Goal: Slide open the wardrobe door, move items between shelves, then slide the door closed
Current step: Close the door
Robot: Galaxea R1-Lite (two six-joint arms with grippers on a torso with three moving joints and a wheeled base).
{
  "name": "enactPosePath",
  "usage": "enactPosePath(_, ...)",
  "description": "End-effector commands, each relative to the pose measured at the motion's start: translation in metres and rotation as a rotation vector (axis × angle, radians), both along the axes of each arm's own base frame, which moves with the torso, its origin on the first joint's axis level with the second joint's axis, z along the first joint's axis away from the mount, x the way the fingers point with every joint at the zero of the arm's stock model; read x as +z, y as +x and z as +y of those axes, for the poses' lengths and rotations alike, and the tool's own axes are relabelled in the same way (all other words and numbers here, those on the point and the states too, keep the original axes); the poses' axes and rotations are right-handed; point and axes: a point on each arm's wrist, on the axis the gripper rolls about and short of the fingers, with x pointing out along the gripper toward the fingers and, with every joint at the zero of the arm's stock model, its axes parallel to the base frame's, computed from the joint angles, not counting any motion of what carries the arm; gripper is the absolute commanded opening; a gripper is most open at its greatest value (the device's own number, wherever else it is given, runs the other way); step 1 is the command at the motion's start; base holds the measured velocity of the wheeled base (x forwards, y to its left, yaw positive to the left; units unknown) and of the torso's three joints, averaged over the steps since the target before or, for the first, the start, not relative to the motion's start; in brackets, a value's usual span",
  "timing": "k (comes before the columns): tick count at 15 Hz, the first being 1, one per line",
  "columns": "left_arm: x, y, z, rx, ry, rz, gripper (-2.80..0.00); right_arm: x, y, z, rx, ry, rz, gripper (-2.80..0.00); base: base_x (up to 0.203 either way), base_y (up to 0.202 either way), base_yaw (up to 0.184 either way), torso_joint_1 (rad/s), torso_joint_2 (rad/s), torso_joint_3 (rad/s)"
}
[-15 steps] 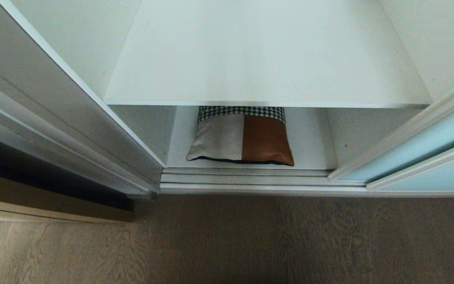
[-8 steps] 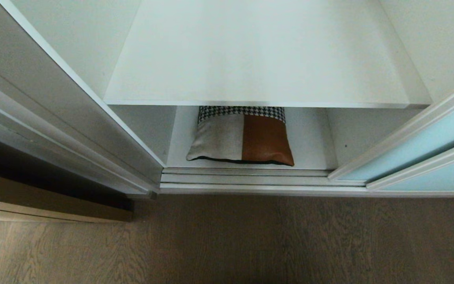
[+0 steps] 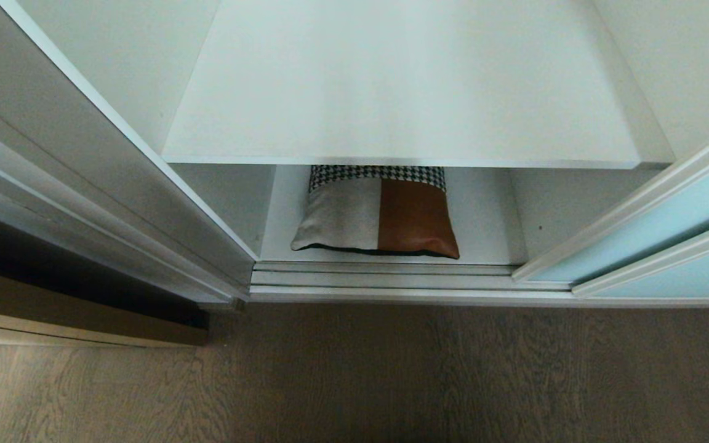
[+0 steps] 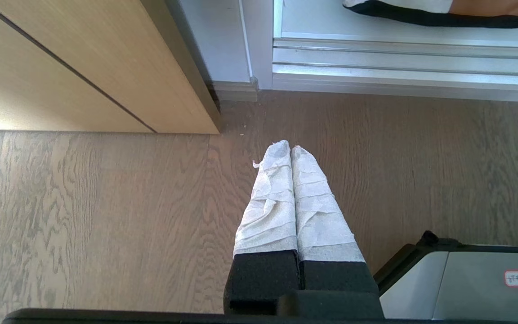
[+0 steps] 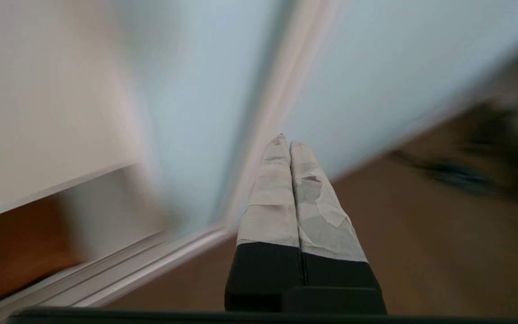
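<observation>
Two pale-blue panels of the sliding wardrobe door (image 3: 668,231) stand pushed to the right in the head view, leaving the white wardrobe interior open. Wood-grain floor (image 3: 391,375) fills the lower part of that view, and a silver track (image 3: 391,280) runs along the wardrobe's front edge where it meets the floor. Inside, a wide upper shelf (image 3: 404,86) spans the opening with nothing lying on it. Below it, the lower shelf (image 3: 484,240) carries the cushion (image 3: 379,218), which lies flat near the front edge, just behind the track, its houndstooth strip toward the back, cream fabric on the left and rust-brown leather on the right. Its rear part is hidden under the upper shelf. Left of the wardrobe, a tan wood panel (image 4: 83,67) meets the floor.

Neither arm shows in the head view. In its own wrist view, the left gripper (image 4: 290,150) hangs over the bare floor, short of the track, its taped fingers pressed together with nothing between them. In the blurred right wrist view, the right gripper (image 5: 284,140) points toward the blue door's frame, well above the floor, fingers likewise pressed together and empty.
</observation>
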Motion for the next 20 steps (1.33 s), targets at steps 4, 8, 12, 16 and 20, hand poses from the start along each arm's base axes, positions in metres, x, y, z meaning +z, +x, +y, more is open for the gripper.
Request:
enactPosePath(4,0.000,0.000,0.000,0.001,0.000,0.004,-2.80,0.005,0.019,-0.019,-0.330,0.025,0.026,-2.80,0.000,0.000,0.000,0.000,0.00,0.000)
enactPosePath(8,0.000,0.000,0.000,0.001,0.000,0.003,-2.80,0.006,0.029,-0.044,-0.507,0.066,0.040,-2.80,0.000,0.000,0.000,0.000,0.00,0.000)
enactPosePath(12,0.000,0.000,0.000,0.000,0.000,0.004,-2.80,0.011,0.033,-0.074,-0.651,0.059,0.034,-2.80,0.000,0.000,0.000,0.000,0.00,0.000)
enactPosePath(16,0.000,0.000,0.000,0.000,0.000,0.004,-2.80,0.010,0.038,-0.103,-0.574,0.100,0.072,-2.80,0.000,0.000,0.000,0.000,0.00,0.000)
enactPosePath(20,0.000,0.000,0.000,0.001,0.000,0.002,-2.80,0.009,0.047,-0.119,-0.261,0.139,0.112,-2.80,0.000,0.000,0.000,0.000,0.00,0.000)
